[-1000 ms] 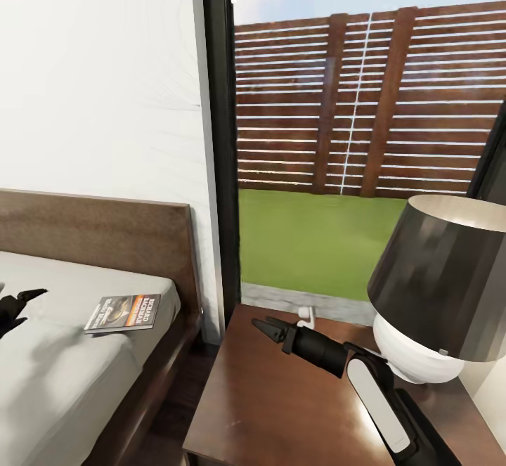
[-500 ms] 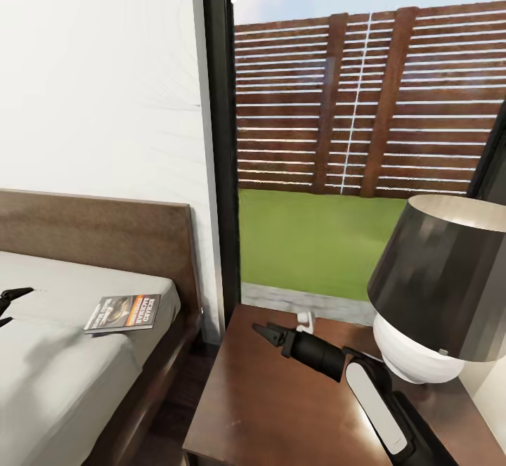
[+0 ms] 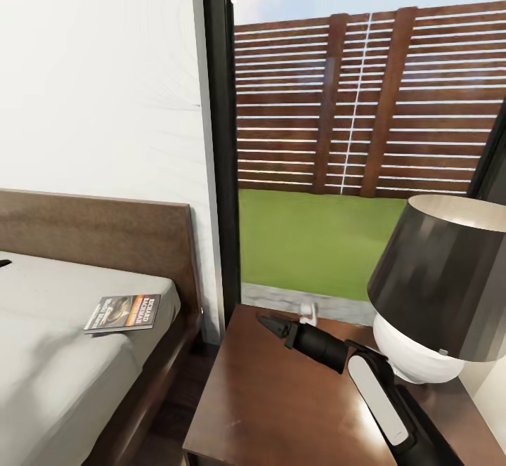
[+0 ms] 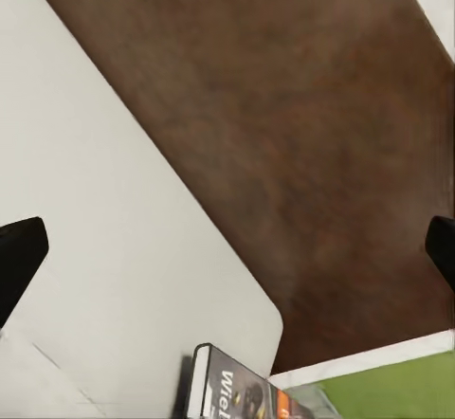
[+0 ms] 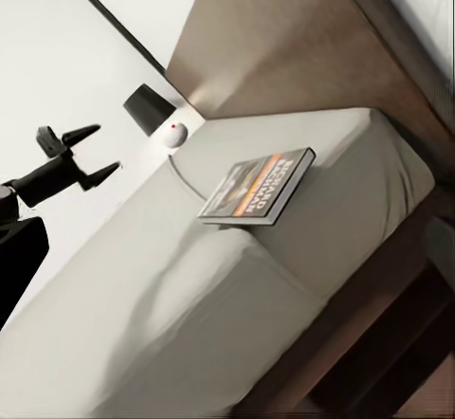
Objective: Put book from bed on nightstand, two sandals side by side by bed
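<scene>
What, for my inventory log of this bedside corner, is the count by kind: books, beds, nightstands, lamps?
book: 1
bed: 1
nightstand: 1
Lamps: 2, the near lamp on the nightstand and the far lamp beyond the bed
Total: 5

The book [image 3: 123,313] is lying flat, cover up, on the light-grey mattress of the bed [image 3: 63,374], close to the corner by the dark-brown headboard (thin paperback, orange band, white lettering on a greyish picture). Right beside the bed sits the nightstand [image 3: 281,410], glossy dark-brown top, with a narrow strip of floor between them.
</scene>
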`<state>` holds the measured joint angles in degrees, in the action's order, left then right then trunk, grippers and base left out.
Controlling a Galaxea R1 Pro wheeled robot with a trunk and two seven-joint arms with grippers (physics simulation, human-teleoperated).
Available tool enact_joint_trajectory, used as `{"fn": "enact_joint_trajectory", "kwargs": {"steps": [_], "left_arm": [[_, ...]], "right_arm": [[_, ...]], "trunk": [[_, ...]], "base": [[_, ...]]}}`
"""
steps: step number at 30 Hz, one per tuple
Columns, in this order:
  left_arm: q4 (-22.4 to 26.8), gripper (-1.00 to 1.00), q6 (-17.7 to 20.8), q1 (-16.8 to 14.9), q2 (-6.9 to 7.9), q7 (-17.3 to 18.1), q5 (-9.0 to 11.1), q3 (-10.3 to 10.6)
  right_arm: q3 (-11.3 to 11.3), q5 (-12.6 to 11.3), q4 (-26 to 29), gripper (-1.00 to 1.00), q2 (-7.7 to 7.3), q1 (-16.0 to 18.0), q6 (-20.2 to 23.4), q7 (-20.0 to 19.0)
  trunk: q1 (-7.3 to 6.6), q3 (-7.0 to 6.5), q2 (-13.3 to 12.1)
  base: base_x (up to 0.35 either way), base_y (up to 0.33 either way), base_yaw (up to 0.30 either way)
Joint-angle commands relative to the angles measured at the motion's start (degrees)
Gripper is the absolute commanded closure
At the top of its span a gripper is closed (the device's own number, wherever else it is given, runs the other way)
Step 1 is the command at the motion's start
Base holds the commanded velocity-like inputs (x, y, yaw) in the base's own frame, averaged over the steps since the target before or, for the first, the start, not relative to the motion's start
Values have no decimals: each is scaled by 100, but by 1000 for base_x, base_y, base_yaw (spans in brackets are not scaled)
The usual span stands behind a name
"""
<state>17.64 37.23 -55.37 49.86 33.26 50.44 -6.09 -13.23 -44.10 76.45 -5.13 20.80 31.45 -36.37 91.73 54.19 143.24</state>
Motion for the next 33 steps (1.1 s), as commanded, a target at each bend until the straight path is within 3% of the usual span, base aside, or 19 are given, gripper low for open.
{"fn": "enact_joint_trajectory", "kwargs": {"steps": [1, 7, 28, 33], "left_arm": [[29, -100, 36, -39, 32, 10, 0, -17], [224, -100, 42, -243, 227, 20, -6, -3], [371, -100, 265, -932, 270, 15, -5, 1], [371, -100, 286, -932, 270, 15, -7, 2]], "right_arm": [[-19, -56, -31, -100, -8, 0, 38, 11], [-64, -63, -224, -100, -20, -11, 35, 2], [-5, -87, -490, -100, -32, -14, 19, -52], [2, -89, -496, -100, -32, -14, 19, -49]], "trunk": [[-1, 6, 2], [-1, 6, 2], [-1, 6, 2], [-1, 6, 2]], "base": [[0, 0, 0], [0, 0, 0], [0, 0, 0], [0, 0, 0]]}}
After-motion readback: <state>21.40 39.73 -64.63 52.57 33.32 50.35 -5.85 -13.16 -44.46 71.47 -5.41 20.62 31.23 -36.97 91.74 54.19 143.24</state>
